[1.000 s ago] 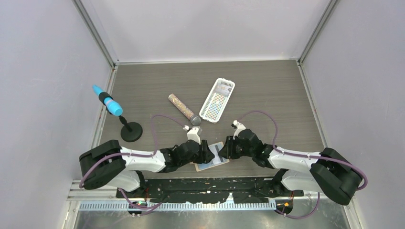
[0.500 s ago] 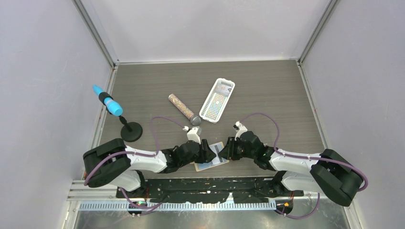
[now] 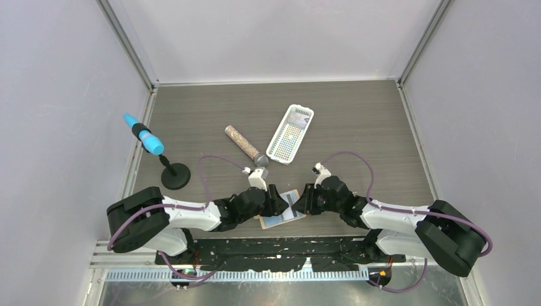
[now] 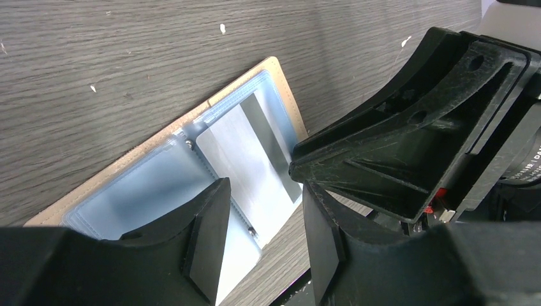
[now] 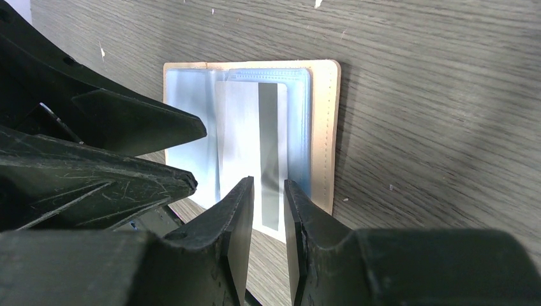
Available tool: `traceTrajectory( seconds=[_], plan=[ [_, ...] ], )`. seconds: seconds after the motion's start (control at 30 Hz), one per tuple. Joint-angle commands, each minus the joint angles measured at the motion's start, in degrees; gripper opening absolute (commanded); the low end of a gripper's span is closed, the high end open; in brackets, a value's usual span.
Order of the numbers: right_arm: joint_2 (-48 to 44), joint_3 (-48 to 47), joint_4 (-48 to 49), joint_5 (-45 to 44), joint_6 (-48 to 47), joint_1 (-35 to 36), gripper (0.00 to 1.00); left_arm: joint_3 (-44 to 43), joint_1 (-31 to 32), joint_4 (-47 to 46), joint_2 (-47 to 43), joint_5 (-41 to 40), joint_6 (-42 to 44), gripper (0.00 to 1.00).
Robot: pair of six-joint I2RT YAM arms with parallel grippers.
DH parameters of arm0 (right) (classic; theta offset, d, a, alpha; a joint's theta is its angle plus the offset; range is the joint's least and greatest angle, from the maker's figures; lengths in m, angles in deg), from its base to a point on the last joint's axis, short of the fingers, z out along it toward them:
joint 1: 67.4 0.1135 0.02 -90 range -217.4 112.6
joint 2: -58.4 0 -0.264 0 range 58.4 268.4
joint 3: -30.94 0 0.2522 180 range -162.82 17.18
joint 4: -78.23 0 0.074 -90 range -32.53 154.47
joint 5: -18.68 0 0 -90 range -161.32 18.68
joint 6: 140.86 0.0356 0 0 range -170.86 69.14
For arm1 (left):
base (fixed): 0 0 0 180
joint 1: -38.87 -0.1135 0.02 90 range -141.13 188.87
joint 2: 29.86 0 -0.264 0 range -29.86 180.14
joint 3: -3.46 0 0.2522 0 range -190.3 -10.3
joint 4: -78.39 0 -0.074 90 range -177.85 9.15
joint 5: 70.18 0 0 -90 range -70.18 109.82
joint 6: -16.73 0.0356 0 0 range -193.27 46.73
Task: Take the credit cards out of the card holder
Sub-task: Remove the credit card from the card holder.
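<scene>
Right wrist view: striped credit card in the open card holder, with my two sets of fingers on either side.
The card holder lies opened flat on the table, between my two sets of fingers. My right fingers stand a narrow gap apart over the end of the credit card. Its dark stripe shows through that gap. They clamp nothing that I can see, and whether their tips touch the card is hidden. The card does not jut past the holder's edge nearest these fingers. My left fingers stand wider apart and empty, straddling the holder's other bluish pocket, likely to pin it down during the pull. I cannot tell whether that pocket holds a second card.
</scene>
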Motion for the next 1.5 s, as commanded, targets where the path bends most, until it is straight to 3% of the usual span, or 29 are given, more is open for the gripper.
traceTrajectory(
  seconds=[0.0, 0.47, 0.67, 1.0, 1.27, 1.47],
  plan=[
    [-0.3, 1.2, -3.5, -0.5, -0.6, 0.1, 0.31, -0.9, 0.1, -1.1, -0.8, -2.6, 0.4, 0.48],
    [-1.1, 1.0, -4.5, -0.5, -1.0, 0.1, 0.32, -1.9, 0.1, -0.4, 3.1, -2.4, -0.6, 0.47],
    [-1.6, 1.0, -4.8, -0.3, -1.2, 0.1, 0.31, -2.5, 0.0, -2.3, 4.0, -0.2, 0.3, 0.37],
    [-2.1, 1.1, -5.1, -0.6, -1.2, 0.1, 0.31, -1.5, 0.1, -6.2, 4.9, 3.0, -3.3, 0.43],
    [-3.4, 1.7, -5.2, -0.9, -0.8, 0.1, 0.27, -5.4, 0.1, 11.7, 1.7, -0.9, -7.4, 0.44],
    [-4.1, 2.1, -5.3, -1.1, -0.6, 0.1, 0.26, -6.1, 0.1, 12.1, 2.1, -1.1, -8.6, 0.44]
  ],
)
